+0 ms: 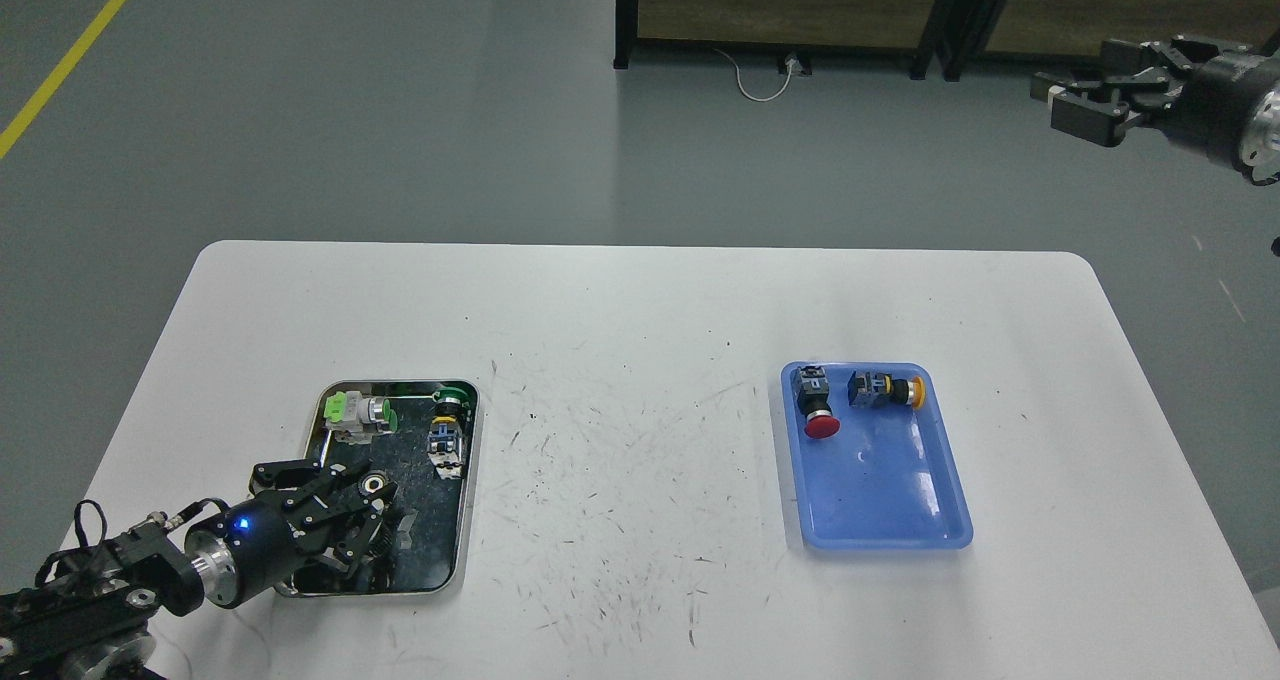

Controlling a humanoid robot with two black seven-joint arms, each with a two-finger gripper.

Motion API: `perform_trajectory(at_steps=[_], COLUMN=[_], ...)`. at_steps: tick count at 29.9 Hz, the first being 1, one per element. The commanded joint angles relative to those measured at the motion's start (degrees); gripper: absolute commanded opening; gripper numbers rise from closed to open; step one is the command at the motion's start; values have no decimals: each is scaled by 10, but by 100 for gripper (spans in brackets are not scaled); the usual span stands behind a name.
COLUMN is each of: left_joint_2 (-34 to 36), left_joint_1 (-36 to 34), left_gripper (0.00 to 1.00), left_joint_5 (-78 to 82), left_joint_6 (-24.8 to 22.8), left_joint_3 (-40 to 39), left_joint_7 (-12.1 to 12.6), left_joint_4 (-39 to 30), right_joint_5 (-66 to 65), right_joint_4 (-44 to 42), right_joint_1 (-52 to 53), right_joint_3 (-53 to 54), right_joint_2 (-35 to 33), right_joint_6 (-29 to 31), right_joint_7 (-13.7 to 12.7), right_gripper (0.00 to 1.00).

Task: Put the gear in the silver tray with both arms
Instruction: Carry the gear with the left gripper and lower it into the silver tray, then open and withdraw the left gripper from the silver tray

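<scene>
Two switches lie in silver tray, two in blue tray; left tool spread over silver tray, right tool apart, raised.

The left gripper covers the 7 o'clock corner of the silver tray; whether anything sits between its fingers cannot be told. The right arm is cut off by the frame edge at 2 o'clock. The right gripper is dark; its finger gap cannot be told. The table is cut off at 6 o'clock.
</scene>
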Motion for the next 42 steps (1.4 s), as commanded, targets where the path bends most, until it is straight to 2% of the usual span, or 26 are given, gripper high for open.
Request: perform_trajectory(at_steps=[1, 7, 10, 13, 16, 19, 21, 24, 27, 30, 32, 35, 39, 42], left_joint_2=[-4, -4, -6, -13, -18, -23, -23, -18, 6, 46, 59, 64, 63, 60], left_joint_1=[-1, -3, -1, 0, -1, -5, -8, -16, -26, -61, -90, -144, -232, -297], left_gripper=[25, 27, 31, 42, 59, 70, 86, 97, 98, 98, 98, 97, 97, 97], left_joint_5=[-25, -30, -30, -31, -32, -44, -58, -92, -129, -139, -143, -162, -209, -250], left_joint_6=[1, -2, -2, -1, 1, -1, 1, 1, -6, -16, -16, -10, -10, -10], left_joint_3=[-2, -8, -8, -8, -8, -8, -12, -39, -103, -146, -164, -183, -174, -148], left_joint_7=[-1, 0, 0, 5, 8, 9, 9, 8, 10, 34, 56, 81, 129, 141], left_joint_4=[6, 27, 31, 31, 31, 28, 26, 24, 24, 23, 26, 36, 64, 100], right_joint_5=[0, -1, -1, -1, -2, -2, -2, -1, -1, -1, 0, 0, 0, 0], right_joint_4=[0, 0, 0, 0, 0, 0, 0, 0, -2, -4, -4, -8, -29, -40], right_joint_1=[1, 1, 1, 1, 0, 0, 0, 0, 2, 1, 1, 2, 10, 19], right_joint_3=[0, -1, -1, -1, -2, -2, -2, 0, 2, 19, 26, 33, 38, 37], right_joint_2=[2, 2, 2, 2, 2, 2, 2, 2, 2, 2, 3, 14, 55, 83], right_joint_6=[0, 0, 0, -1, -1, -1, -1, -1, -3, -22, -43, -86, -174, -201], right_joint_7=[-1, -1, -1, -1, -1, -1, -1, 0, 1, 0, 1, 1, -1, -3], right_gripper=[84, 84, 84, 84, 84, 84, 84, 85, 86, 88, 92, 92, 92, 92])
